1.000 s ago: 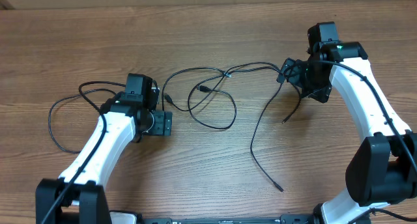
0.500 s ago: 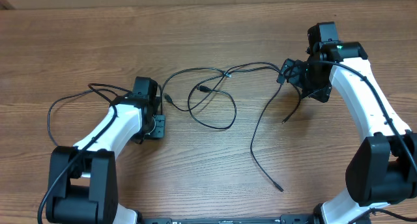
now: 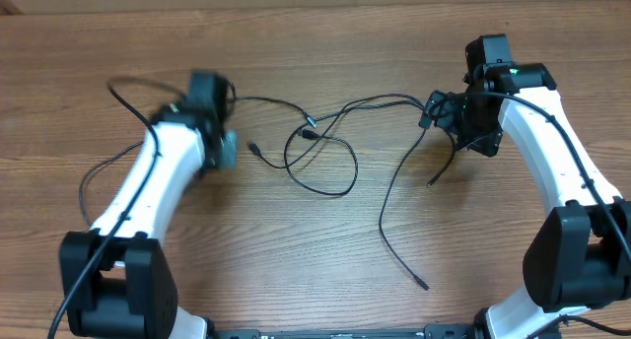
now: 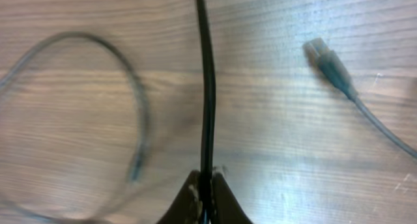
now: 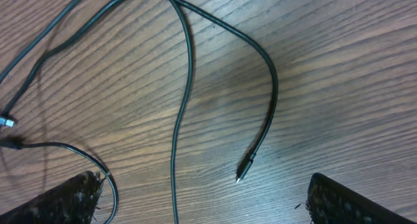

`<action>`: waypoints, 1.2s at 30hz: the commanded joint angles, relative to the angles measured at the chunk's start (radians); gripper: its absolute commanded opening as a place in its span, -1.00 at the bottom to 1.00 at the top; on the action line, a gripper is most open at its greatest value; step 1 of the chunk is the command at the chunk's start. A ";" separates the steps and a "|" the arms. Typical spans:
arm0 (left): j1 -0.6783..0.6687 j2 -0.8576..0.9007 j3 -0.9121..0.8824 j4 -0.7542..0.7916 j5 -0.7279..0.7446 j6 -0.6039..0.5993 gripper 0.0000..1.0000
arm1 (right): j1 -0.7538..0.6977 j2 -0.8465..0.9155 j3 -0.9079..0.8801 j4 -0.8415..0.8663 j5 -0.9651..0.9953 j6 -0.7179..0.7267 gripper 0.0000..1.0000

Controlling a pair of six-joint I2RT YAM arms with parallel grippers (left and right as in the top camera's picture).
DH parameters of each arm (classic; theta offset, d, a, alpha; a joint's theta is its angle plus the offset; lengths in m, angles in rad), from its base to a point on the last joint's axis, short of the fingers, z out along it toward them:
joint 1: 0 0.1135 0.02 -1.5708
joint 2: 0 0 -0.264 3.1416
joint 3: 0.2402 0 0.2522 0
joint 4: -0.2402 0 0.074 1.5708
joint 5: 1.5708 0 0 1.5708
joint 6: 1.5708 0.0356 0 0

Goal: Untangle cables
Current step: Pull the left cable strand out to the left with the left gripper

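The cables [image 3: 320, 152] are thin black wires looped in a loose tangle at the table's middle. One long strand [image 3: 389, 206] trails toward the front. My left gripper [image 3: 221, 142] is at the left, blurred by motion. In the left wrist view this gripper [image 4: 204, 185] is shut on a black cable [image 4: 207, 87] that runs straight away from the fingertips. A plug end [image 4: 329, 61] lies to its right. My right gripper [image 3: 446, 122] hovers at the right end of the tangle. Its view shows the gripper [image 5: 205, 185] wide open over a strand [image 5: 182, 120] and a plug tip [image 5: 246, 165], touching neither.
Bare wooden tabletop [image 3: 296, 270] surrounds the wires. A loose loop of cable [image 3: 99, 171] lies beside the left arm. The arm bases stand at the front corners.
My left gripper has shut on a cable and swung toward the back of the table, dragging that cable and its left loop along. The right arm has not moved.
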 commanded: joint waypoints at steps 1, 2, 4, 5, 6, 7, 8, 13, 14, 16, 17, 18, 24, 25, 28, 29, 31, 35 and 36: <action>0.070 -0.026 0.301 -0.081 -0.034 -0.010 -0.92 | 0.003 -0.006 -0.002 -0.001 -0.004 -0.007 1.00; 0.090 -0.026 0.374 -0.101 -0.035 -0.010 -0.92 | 0.003 -0.006 -0.002 -0.002 -0.004 -0.007 1.00; 0.135 -0.026 0.507 -0.123 -0.061 -0.010 -0.92 | 0.003 -0.006 -0.002 -0.002 -0.004 -0.007 1.00; 0.190 -0.026 0.632 -0.121 -0.092 -0.010 -0.92 | 0.003 -0.006 -0.002 -0.002 -0.004 -0.007 1.00; 0.220 -0.026 0.685 -0.113 -0.103 -0.011 -0.92 | 0.003 -0.006 -0.002 -0.002 -0.004 -0.007 1.00; 0.253 -0.026 0.736 -0.105 -0.114 -0.025 -0.91 | 0.003 -0.006 -0.002 -0.002 -0.004 -0.007 1.00; 0.282 -0.026 0.779 -0.098 -0.122 -0.045 -0.92 | 0.003 -0.006 -0.002 -0.003 -0.004 -0.007 1.00; 0.436 -0.026 0.959 -0.100 -0.127 -0.126 -0.91 | 0.003 -0.006 -0.002 -0.002 -0.004 -0.007 1.00; 0.456 -0.027 0.976 -0.101 -0.128 -0.125 -0.91 | 0.003 -0.006 -0.002 -0.002 -0.004 -0.007 1.00; 0.496 -0.033 0.987 -0.107 -0.131 -0.128 -0.91 | 0.003 -0.006 -0.002 -0.001 -0.007 -0.007 1.00; 0.515 -0.035 0.987 -0.115 -0.130 -0.135 -0.91 | 0.003 -0.006 -0.002 -0.001 -0.009 -0.007 1.00; 0.531 -0.035 0.987 -0.129 -0.130 -0.146 -0.91 | 0.003 -0.006 -0.002 -0.001 -0.010 -0.007 1.00; 0.583 -0.029 0.903 -0.190 -0.134 -0.168 -0.91 | 0.003 -0.006 -0.002 -0.001 -0.011 -0.007 1.00; 0.587 -0.029 0.876 -0.190 -0.138 -0.168 -0.92 | 0.003 -0.006 -0.002 -0.002 -0.011 -0.007 1.00; 0.600 -0.029 0.761 -0.175 -0.187 -0.217 -0.91 | 0.003 -0.006 -0.002 -0.004 -0.011 -0.007 1.00; 0.605 -0.029 0.724 -0.165 -0.207 -0.239 -0.92 | 0.003 -0.006 -0.002 -0.005 -0.011 -0.007 1.00; 0.616 -0.029 0.634 -0.130 -0.246 -0.284 -0.91 | 0.003 -0.006 -0.002 -0.006 -0.011 -0.007 1.00; 0.632 -0.027 0.502 -0.049 -0.258 -0.290 -0.92 | 0.003 -0.006 -0.002 -0.006 -0.011 -0.007 1.00; 0.638 -0.027 0.475 -0.026 -0.259 -0.290 -0.92 | 0.003 -0.006 -0.002 -0.007 -0.011 -0.007 1.00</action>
